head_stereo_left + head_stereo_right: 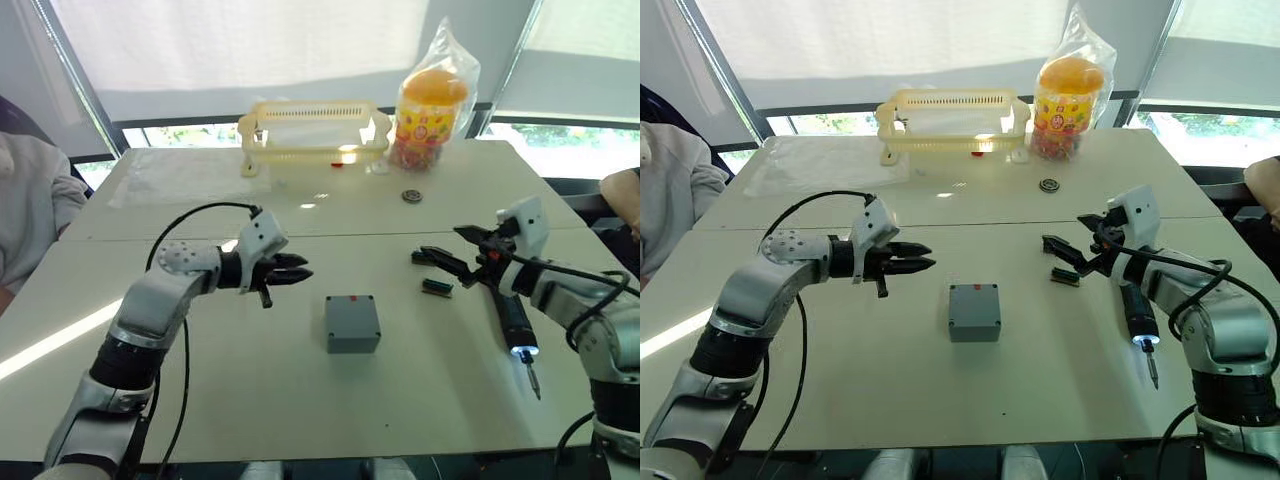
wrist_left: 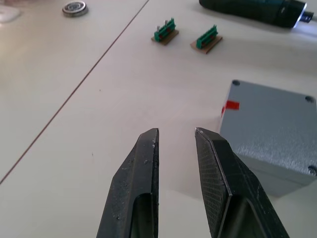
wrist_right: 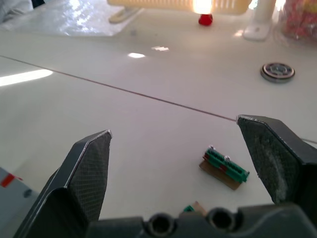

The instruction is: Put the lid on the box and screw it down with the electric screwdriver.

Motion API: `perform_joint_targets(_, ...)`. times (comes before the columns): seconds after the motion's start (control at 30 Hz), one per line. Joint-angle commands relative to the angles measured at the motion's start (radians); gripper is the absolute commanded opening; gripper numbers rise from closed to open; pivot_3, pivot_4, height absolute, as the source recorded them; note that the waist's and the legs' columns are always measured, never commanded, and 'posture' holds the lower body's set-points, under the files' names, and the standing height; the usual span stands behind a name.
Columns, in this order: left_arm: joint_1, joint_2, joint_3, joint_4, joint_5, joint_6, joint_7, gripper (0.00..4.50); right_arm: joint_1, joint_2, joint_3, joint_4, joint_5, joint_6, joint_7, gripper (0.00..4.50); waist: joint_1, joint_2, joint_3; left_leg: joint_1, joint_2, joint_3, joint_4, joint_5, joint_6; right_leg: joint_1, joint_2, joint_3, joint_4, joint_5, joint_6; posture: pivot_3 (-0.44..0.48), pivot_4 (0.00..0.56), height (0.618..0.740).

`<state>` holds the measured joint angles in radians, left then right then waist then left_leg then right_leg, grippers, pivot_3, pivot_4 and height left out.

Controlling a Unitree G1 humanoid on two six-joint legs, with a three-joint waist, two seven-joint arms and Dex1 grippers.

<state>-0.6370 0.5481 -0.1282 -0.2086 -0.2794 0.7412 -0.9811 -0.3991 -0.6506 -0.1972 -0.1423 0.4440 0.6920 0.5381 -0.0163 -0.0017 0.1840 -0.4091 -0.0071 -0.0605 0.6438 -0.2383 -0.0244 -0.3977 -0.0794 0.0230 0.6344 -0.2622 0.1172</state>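
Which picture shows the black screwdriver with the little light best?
The left eye view: the electric screwdriver lies on the table below the right gripper, tip lit. The right eye view shows it too, slightly smaller. The left wrist view catches just its lit end, past the box.

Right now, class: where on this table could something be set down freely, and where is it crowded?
Free: the near strip in front of the box, and the far-left stretch left of the yellow basket. Crowded: right of the box, around the two small green boards and the electric screwdriver.
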Motion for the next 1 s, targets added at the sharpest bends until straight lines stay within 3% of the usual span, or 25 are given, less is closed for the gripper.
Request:
perform_joint_targets(0.03,-0.023,-0.02,0.016,-0.062,-0.044,0.031,0.038,1.13,-0.059,0.064,0.022,0.124,-0.111,-0.143,-0.104,4.42,-0.002,0.0,0.0,0.0,0.0,0.001,0.0,0.0,0.0,-0.001,0.0,0.001,0.001,0.0,0.0,0.0,0.15,0.74)
perform_joint_targets(0.37,-0.015,0.032,-0.006,-0.104,-0.064,0.057,0.054,1.13,-0.091,0.161,0.054,0.281,-0.215,-0.31,-0.174,4.42,-0.001,0.001,0.0,0.0,0.0,0.0,0.0,0.0,0.0,-0.002,0.001,0.001,0.004,0.0,0.0,0.0,0.15,0.74)
perform_joint_targets(0.5,-0.001,0.049,-0.01,-0.121,-0.075,0.063,0.061,1.13,-0.089,0.18,0.075,0.316,-0.249,-0.352,-0.175,2.64,0.0,0.001,0.0,0.0,0.0,0.001,0.0,0.0,0.0,-0.002,0.0,0.001,0.003,0.0,0.0,0.0,0.15,0.74)
perform_joint_targets(1.0,0.017,0.059,-0.042,-0.112,-0.072,0.04,0.078,1.13,-0.104,0.21,0.085,0.403,-0.276,-0.384,-0.162,2.64,-0.001,0.001,0.0,0.0,0.0,0.0,0.0,0.0,0.0,-0.002,0.001,0.001,0.004,0.0,0.0,0.0,0.15,0.74)
